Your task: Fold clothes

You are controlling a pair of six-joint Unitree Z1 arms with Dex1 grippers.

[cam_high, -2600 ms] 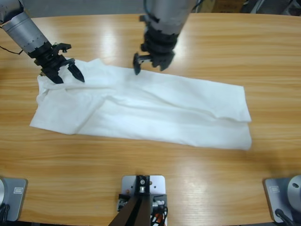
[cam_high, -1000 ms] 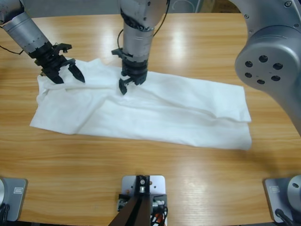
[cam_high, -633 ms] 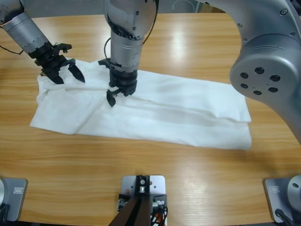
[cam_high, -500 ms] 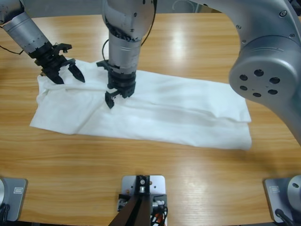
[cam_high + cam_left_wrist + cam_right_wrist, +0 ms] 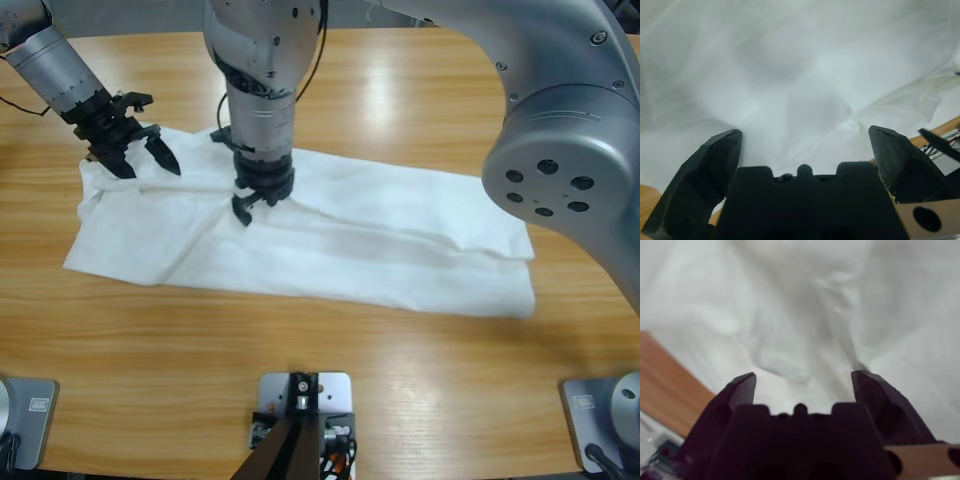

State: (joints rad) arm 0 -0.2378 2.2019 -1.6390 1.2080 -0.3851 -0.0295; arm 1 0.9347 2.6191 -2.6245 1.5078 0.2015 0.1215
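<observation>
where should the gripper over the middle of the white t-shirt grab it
Judging by the shape, the raised crease of the T-shirt right under the right gripper is the best grip: it stands proud of the flat cloth, so the open jaws can straddle it. Come straight down from above, since most of the rest lies flat against the table with little to catch.

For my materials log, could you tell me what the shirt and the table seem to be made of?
The T-shirt looks like thin, matte white woven or knit cloth, probably cotton: it creases and drapes softly. The table looks like wood or wood veneer with a glossy varnish: visible grain and bright light reflections.
</observation>
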